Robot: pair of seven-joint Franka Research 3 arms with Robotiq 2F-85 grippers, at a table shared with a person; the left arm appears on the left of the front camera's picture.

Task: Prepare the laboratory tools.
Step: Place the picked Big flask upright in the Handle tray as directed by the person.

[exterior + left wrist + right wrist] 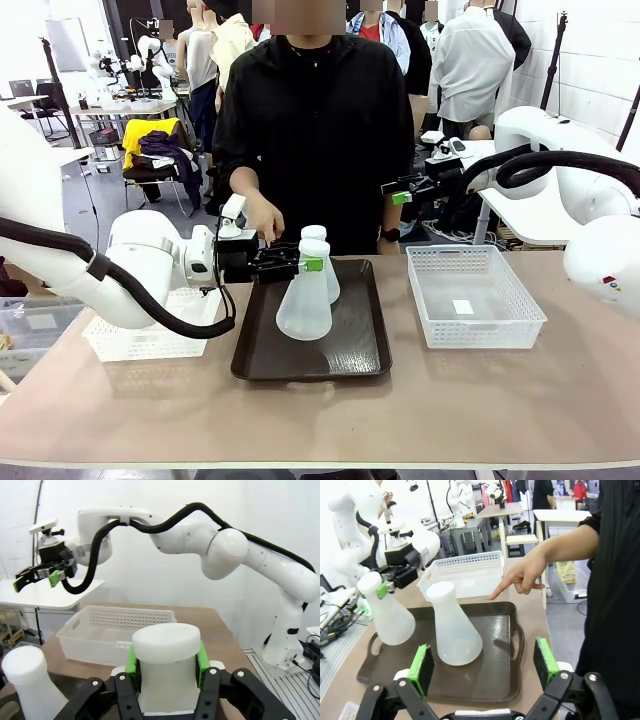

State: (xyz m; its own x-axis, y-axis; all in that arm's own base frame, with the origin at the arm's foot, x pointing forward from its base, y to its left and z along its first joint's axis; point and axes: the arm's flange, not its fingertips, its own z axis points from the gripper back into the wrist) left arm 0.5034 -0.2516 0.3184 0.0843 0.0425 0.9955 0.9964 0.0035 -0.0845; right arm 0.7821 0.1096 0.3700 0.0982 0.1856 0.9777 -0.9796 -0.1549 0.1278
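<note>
Two translucent white conical flasks are on or just above the dark brown tray [355, 350]. My left gripper [303, 264] is shut on the neck of the nearer flask [302, 308], whose base is still a little above the tray. In the left wrist view that flask's neck [167, 652] sits between the green pads. The second flask [331, 284] stands free just behind it, also seen as the centre flask [452, 630] in the right wrist view. My right gripper [400, 193] hangs open in the air above the far right of the table, with nothing between its fingers [422, 667].
A white mesh basket [470, 325] stands right of the tray and another mesh basket [150, 340] left of it, under my left arm. The person stands at the far side, one hand [262, 215] pointing down at the tray's far left corner.
</note>
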